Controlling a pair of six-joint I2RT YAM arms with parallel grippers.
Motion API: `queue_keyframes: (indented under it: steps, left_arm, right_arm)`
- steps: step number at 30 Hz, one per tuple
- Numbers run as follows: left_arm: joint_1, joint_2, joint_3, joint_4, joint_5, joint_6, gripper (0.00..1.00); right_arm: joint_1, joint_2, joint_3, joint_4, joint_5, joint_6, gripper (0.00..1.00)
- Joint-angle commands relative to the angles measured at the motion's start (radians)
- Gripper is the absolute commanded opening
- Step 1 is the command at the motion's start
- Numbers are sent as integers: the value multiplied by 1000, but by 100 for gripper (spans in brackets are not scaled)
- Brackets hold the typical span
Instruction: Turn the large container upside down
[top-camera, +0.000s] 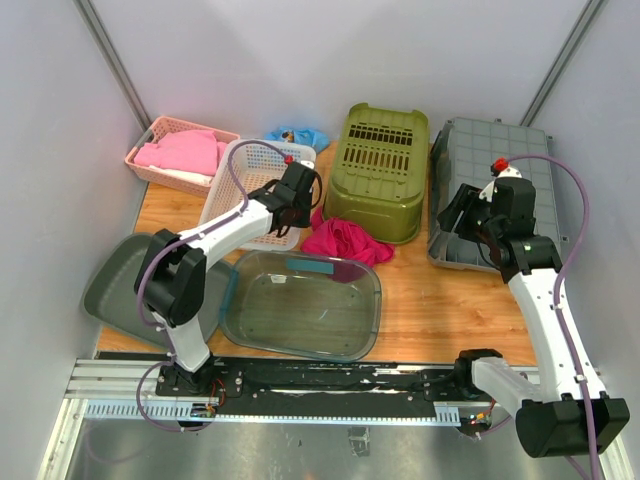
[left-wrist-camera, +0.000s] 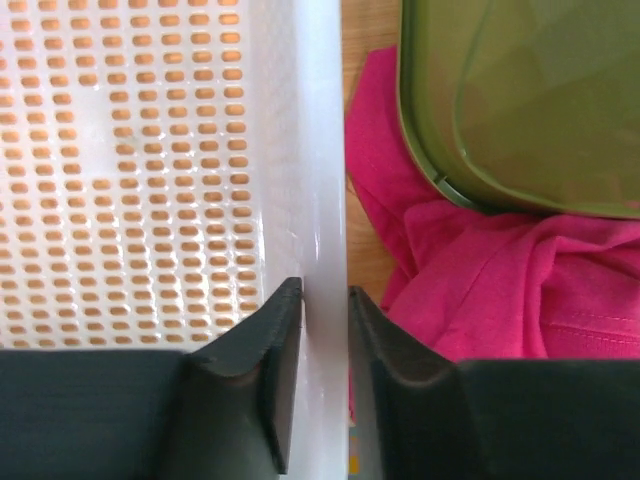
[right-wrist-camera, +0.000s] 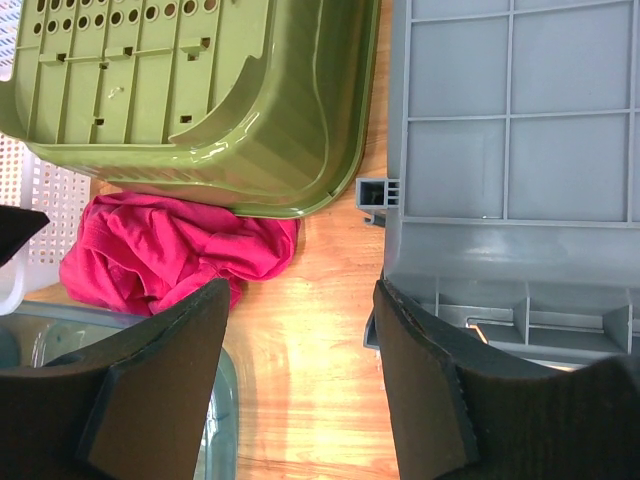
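Observation:
A large clear plastic container (top-camera: 372, 300) stands upright at the front middle of the table; its corner shows in the right wrist view (right-wrist-camera: 218, 400). A white perforated basket (top-camera: 250, 165) stands upright behind it. My left gripper (top-camera: 303, 212) is shut on the right rim of the white basket (left-wrist-camera: 322, 150), one finger inside the wall and one outside (left-wrist-camera: 325, 295). My right gripper (top-camera: 455, 215) is open and empty (right-wrist-camera: 300, 295), over bare wood beside an upside-down grey crate (top-camera: 490, 170).
An olive green basket (top-camera: 378, 170) lies upside down at the back middle. A magenta cloth (top-camera: 345, 240) lies between it and the clear container. A pink basket (top-camera: 145, 165) with pink cloth stands back left, a blue cloth (top-camera: 297, 136) behind, a grey lid (top-camera: 115, 285) front left.

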Motion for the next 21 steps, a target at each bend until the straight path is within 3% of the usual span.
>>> queue_keyframes:
  steps: [1,4,9,13,21]
  left_arm:
    - [6,22,33,47,-18,20,19]
    - [6,13,90,6,5,33,1]
    - [16,-64,211,-49,122,39,0]
    - [84,-115,276,-45,328,-9,0]
    - [279,-196,145,211,844,-241,0]
  right_arm:
    - [14,4,7,-2,-5,-5,61]
    - [14,3,7,-2,-3,-4,61]
    - [14,-3,0,-4,16,-5,61]
    - [14,4,-2,-4,19,-4,61]
    - [14,17,0,-3,17,-2,60]
